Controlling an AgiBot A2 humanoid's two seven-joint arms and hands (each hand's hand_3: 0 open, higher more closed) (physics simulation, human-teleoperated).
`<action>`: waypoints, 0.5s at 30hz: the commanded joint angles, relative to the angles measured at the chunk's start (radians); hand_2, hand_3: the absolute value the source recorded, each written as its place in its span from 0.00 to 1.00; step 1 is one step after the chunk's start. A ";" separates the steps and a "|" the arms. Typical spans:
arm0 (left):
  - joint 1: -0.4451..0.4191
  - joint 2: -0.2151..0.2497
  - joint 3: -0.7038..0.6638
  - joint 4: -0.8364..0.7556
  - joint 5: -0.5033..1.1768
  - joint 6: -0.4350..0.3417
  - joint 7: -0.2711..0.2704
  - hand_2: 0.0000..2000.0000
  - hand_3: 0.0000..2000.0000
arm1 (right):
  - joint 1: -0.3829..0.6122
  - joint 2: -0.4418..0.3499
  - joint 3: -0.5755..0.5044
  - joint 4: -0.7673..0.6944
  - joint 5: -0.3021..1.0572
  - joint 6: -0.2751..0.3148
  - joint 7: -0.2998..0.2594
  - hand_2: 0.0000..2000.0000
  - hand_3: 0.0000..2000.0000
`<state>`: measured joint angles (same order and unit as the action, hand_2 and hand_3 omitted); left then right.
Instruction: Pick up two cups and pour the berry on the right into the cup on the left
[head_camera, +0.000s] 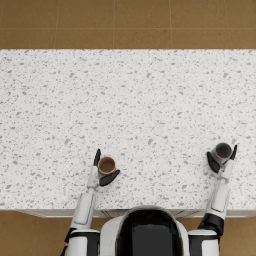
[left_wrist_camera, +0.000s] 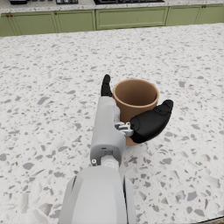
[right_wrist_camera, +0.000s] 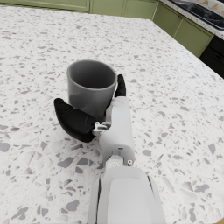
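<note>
The left hand (head_camera: 102, 170) is open at the brown cup (head_camera: 106, 165), near on the left of the white table (head_camera: 130, 100). The right hand (head_camera: 221, 159) is open at the gray cup (head_camera: 222, 151), near right. I cannot see a berry.

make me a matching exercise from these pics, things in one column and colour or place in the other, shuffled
Things:
1. brown cup
2. grey cup
3. counter
4. cabinets

Colour or place:
a. green
b. at the right hand
c. white speckled
d. at the left hand

Pairs: 1-d, 2-b, 3-c, 4-a
</note>
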<state>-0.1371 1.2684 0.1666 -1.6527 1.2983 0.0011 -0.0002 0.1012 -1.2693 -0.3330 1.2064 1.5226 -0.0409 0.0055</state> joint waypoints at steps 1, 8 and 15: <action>0.023 0.010 0.006 0.042 0.000 -0.006 -0.001 0.00 0.00 | 0.015 0.003 -0.007 0.005 0.000 0.002 0.000 0.00 0.00; 0.023 0.021 -0.010 0.006 0.000 -0.023 0.000 1.00 0.33 | 0.013 -0.007 -0.043 0.072 -0.001 0.034 -0.005 0.68 0.16; 0.022 0.034 0.003 -0.089 0.000 -0.023 -0.004 1.00 0.64 | 0.000 -0.022 -0.049 0.192 -0.002 0.113 -0.003 1.00 0.64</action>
<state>-0.1195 1.3029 0.1699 -1.6808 1.2983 -0.0228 -0.0034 0.0985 -1.2936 -0.3817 1.3286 1.5210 0.0702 0.0026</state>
